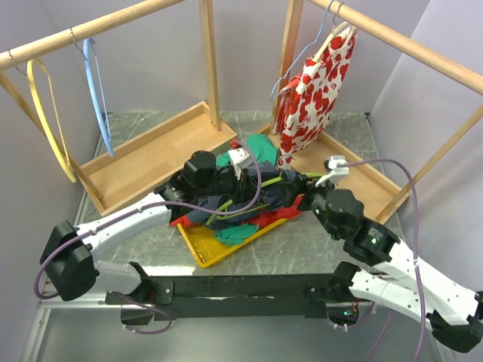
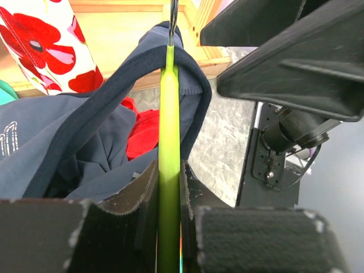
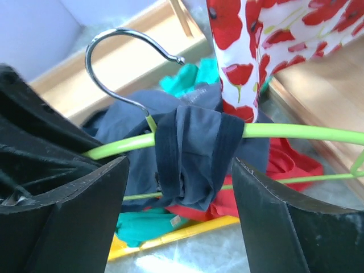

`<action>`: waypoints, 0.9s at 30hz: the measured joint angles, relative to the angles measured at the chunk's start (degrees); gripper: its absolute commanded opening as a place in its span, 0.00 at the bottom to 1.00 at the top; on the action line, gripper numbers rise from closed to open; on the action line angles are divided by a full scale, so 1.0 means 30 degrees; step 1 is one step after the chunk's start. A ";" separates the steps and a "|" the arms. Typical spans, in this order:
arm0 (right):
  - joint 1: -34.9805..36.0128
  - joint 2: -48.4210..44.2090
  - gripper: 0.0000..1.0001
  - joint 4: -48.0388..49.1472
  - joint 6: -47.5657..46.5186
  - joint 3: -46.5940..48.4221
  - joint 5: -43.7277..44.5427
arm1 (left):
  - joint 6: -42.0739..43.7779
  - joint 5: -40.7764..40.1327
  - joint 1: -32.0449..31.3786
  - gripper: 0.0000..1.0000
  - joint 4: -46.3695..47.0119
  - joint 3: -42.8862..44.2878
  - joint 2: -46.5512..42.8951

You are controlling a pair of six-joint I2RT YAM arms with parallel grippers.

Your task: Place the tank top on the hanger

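**One strap on, the rest waiting in the heap**

The left gripper (image 2: 169,185) is clamping the hanger (image 2: 169,102) by its lime-green bar and holding it over the pile in the yellow tray (image 1: 198,253). The tank top (image 3: 193,148) is lying mostly in that pile, with one navy strap looping over the hanger arm beside the metal hook (image 3: 114,57). The right gripper (image 3: 181,182) is standing wide open, a finger on either side of the bunched strap, gripping nothing.

By my reading, the step in hand is seating this strap properly, then going for the other shoulder. Doing it well means pinching only navy fabric and drawing it outward along the arm while the left side holds the hanger level, so the loop isn't sliding off.

Trouble is sitting close by — the red garment (image 3: 284,165) and the teal one (image 3: 185,79) are tangling under the top, and the poppy-print cloth (image 3: 250,57) is hanging just behind on the far-right rack, ready to snag.
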 measured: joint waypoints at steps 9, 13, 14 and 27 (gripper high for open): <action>0.0007 -0.0124 0.65 0.4444 -0.1596 -0.1042 -0.0750 | -0.0437 0.0007 0.0000 0.01 0.0350 -0.0197 0.0000; 0.0000 0.2208 0.58 0.4940 -0.2280 0.0517 -0.0583 | -0.0430 0.0124 0.0000 0.01 0.0291 -0.0197 -0.0007; 0.0000 0.2761 0.57 0.4976 -0.2390 0.0860 -0.0525 | -0.0423 0.0146 0.0000 0.01 0.0226 -0.0197 -0.0022; 0.0000 0.4124 0.47 0.5042 -0.2484 0.0845 -0.0058 | -0.0823 0.0117 0.0000 0.01 -0.0095 -0.0197 -0.0270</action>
